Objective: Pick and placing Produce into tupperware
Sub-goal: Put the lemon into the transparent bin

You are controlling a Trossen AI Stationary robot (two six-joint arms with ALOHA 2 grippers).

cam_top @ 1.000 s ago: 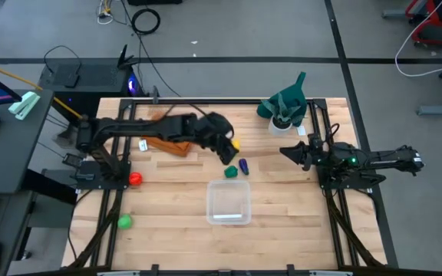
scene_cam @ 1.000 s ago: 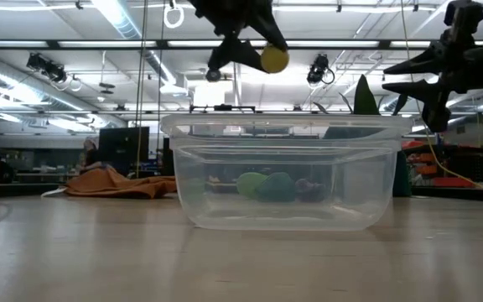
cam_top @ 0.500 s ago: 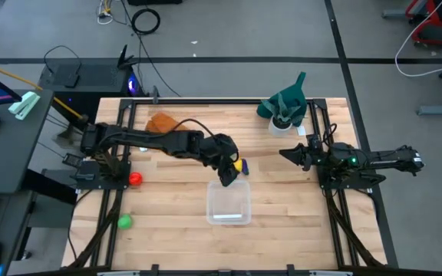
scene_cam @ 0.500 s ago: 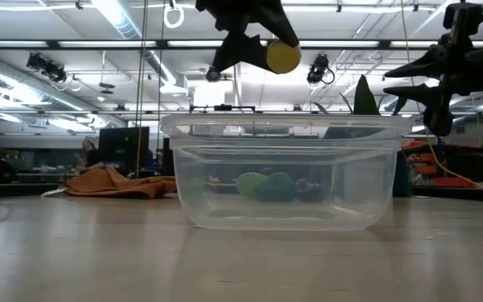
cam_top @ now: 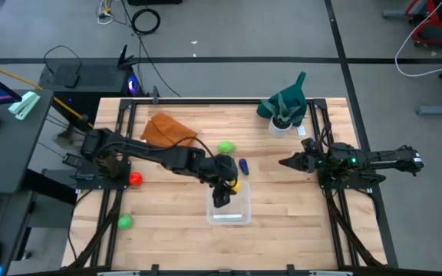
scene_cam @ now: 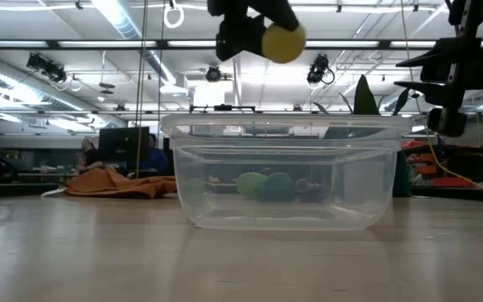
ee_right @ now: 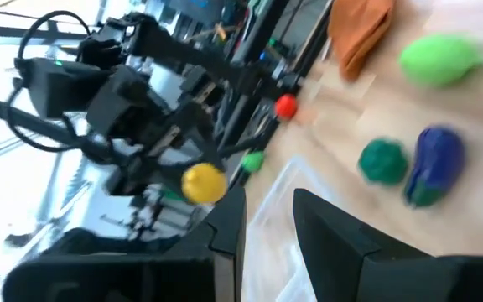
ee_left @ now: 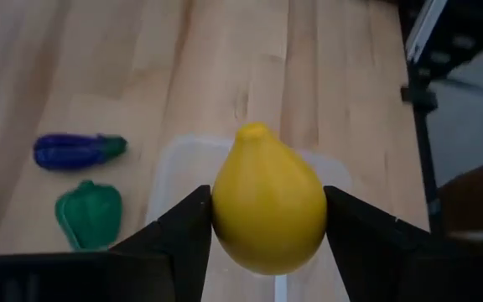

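Observation:
My left gripper [cam_top: 225,190] is shut on a yellow lemon [ee_left: 268,210] and hangs over the far edge of the clear tupperware tub [cam_top: 229,205]. The low view shows the lemon [scene_cam: 283,44] well above the tub's rim [scene_cam: 283,126]. On the table beyond the tub lie a purple eggplant [cam_top: 243,165], a dark green pepper [ee_left: 89,214] and a light green fruit [cam_top: 225,147]. A red fruit [cam_top: 135,179] and a green one [cam_top: 124,221] lie at the left. My right gripper [cam_top: 288,162] waits level at the right, its fingers slightly apart with nothing between them. My left gripper pinches the lemon between its two fingers at the widest part of its sides [ee_left: 218,220]. The fingers slant down from the table's far left. The lemon's pointed tip [ee_left: 254,130] faces away from the wrist. It hangs clear of the table and the tub.
An orange-brown cloth [cam_top: 167,129] lies at the far left. A dark green plant in a white pot [cam_top: 284,109] stands at the far right. Bare wood lies near the table's front edge and right of the tub.
My left gripper has carried the lemon toward the table's near edge and a little down. It has gone from beside the orange cloth to above the tub's far edge, and its wrist has rolled. The light green fruit and the cloth have come out from under the arm. My right gripper has rolled in place.

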